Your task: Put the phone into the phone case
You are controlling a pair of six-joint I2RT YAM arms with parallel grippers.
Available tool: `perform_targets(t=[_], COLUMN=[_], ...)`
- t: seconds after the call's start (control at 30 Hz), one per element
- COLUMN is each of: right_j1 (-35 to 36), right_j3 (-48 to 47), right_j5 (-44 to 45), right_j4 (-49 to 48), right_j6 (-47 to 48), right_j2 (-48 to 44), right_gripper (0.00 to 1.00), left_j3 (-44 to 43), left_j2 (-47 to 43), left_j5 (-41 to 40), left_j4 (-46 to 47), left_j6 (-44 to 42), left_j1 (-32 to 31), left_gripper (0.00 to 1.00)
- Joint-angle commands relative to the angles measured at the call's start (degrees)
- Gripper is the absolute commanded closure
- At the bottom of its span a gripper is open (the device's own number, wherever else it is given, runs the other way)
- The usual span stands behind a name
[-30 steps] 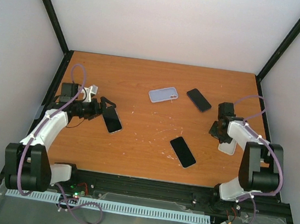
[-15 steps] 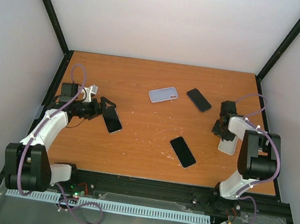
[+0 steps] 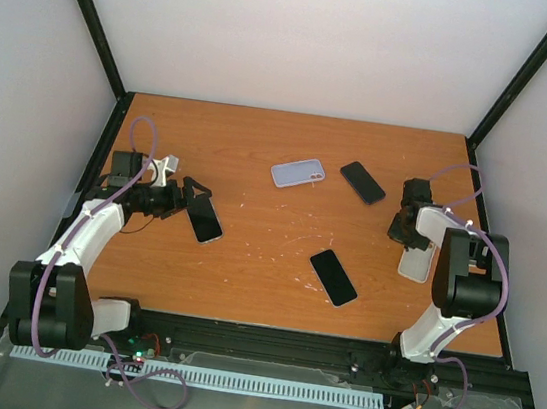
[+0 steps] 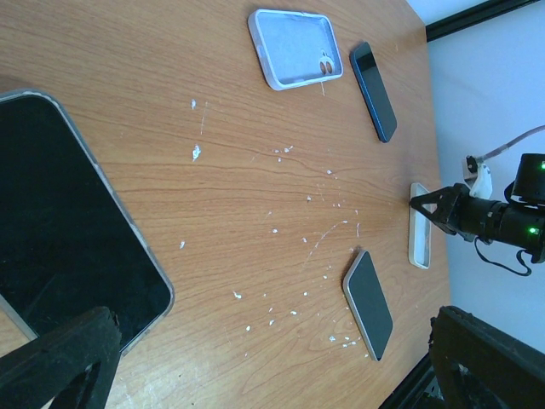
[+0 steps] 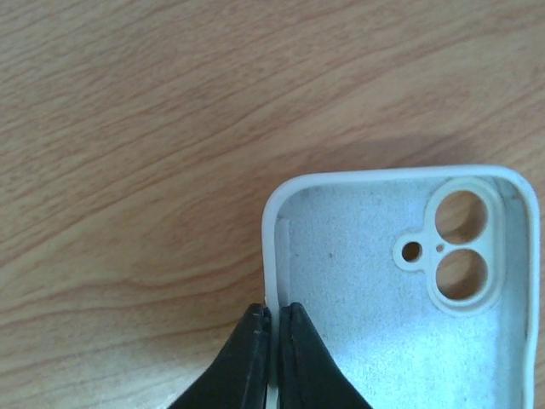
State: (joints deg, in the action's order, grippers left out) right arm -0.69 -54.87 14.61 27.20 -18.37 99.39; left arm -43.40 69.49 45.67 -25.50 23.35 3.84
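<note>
- Top view: the left pincer hangs at the left of the table. Its jaws are spread wide over the far end of the near-left phone, which lies flat, screen up, with its long axis running roughly near to far. The right pincer sits at the white case, which lies flat by the right edge. Between them are a middle phone, a dark phone and a lavender case.
- Left wrist view: the near-left phone fills the left side. Dark fingers show in both lower corners, far apart and gripping nothing. The white case shows edge-on across the table.
- Right wrist view: the fingers are pinched almost together on one long wall of the white case. The case is empty, open side up, with its lens holes at the far end.
- Judgement: the left arm is nearer its phone, which lies well apart from the held case, so the phone must travel rightward and line up with the case's long axis.
</note>
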Motion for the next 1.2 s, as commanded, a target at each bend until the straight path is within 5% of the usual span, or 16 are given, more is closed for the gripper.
perform_targets(t=[0.0, 0.33, 0.67, 1.17], right_j1=[-0.2, 6.0, 22.9, 46.8], right_j3=[-0.5, -2.8, -4.9, -5.5], right_j5=[-0.8, -3.2, -9.1, -17.3], right_j4=[0.9, 5.9, 10.7, -2.8], right_j6=[0.0, -2.0, -8.7, -26.3], right_j2=[-1.5, -8.5, -15.3, -8.7], right_gripper=[0.97, 0.97, 0.97, 0.97], left_j3=[-0.8, -0.8, -0.9, -0.8], left_j2=[-0.2, -0.3, -0.1, -0.2], left_j5=[0.4, -0.2, -0.9, -1.6], left_j4=[-0.2, -0.3, -0.4, -0.6], left_j6=[-1.5, -1.5, -1.3, -1.1], left_j1=[-0.1, -0.1, -0.1, -0.1], left_gripper=[0.01, 0.01, 0.00, 0.01])
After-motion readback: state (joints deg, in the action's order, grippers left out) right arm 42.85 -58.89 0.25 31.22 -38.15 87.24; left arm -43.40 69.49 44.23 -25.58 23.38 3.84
